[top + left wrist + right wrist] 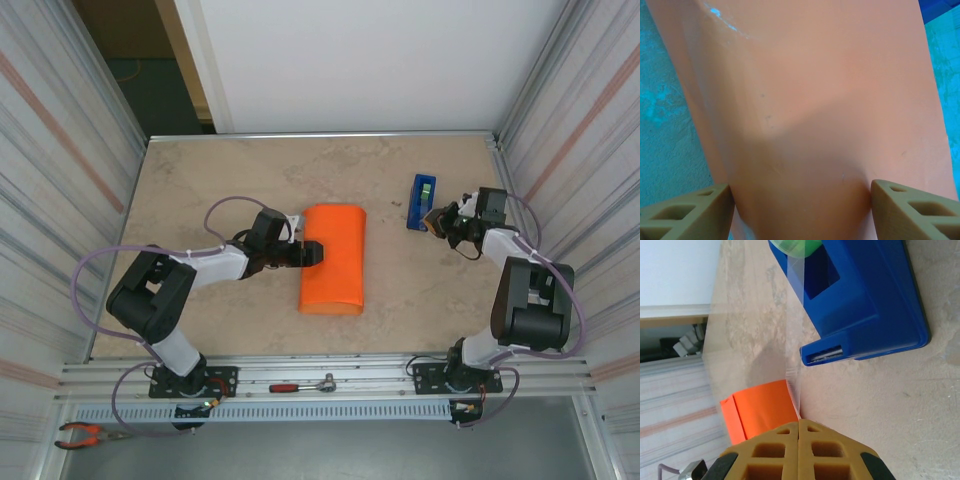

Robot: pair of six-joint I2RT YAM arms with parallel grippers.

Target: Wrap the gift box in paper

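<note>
The orange paper (335,260) lies folded over into a rounded parcel at the table's middle, and the gift box is hidden under it. My left gripper (312,252) reaches in from the parcel's left edge. In the left wrist view its fingers (700,210) press against both sides of the paper (810,100) bulge, jaws wide. My right gripper (440,220) sits by the blue tape dispenser (422,200). In the right wrist view it (799,422) is shut on a clear tape strip (795,382) stretched from the dispenser (870,305). The paper (760,407) shows beyond.
A green tape roll (797,246) sits in the dispenser. A red-handled tool (300,385) lies on the front rail and pliers (85,433) at the bottom left. Corrugated walls close in the table on the left and right.
</note>
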